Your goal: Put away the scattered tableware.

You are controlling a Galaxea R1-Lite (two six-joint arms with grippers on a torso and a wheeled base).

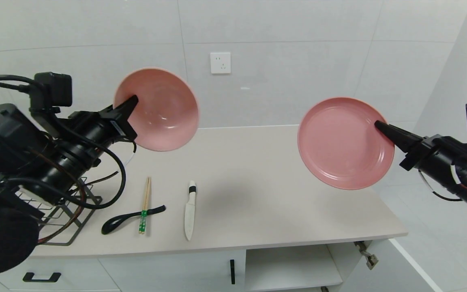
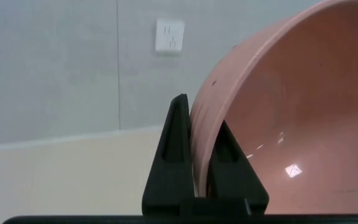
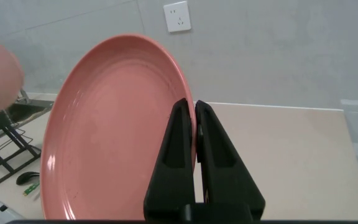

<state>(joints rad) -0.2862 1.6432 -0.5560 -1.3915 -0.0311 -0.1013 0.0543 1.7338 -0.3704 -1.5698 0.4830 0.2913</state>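
Above the tabletop [image 1: 258, 170], a bowl [image 1: 164, 109] is pinched at its rim by the left hand [image 1: 133, 101], a plate [image 1: 341, 144] by the right hand [image 1: 379, 125]; chopsticks [image 1: 146, 205], spoon [image 1: 124, 219] and knife [image 1: 190, 211] are left lying near the rack [image 1: 65, 219].

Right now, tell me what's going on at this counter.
The left gripper is shut on the rim of a deep pink bowl, held in the air above the beige countertop. The right gripper is clamped on the rim of a flat round pink plate, also raised. On the counter lie a pair of wooden chopsticks across a black spoon, a white knife beside them, and a black wire rack.
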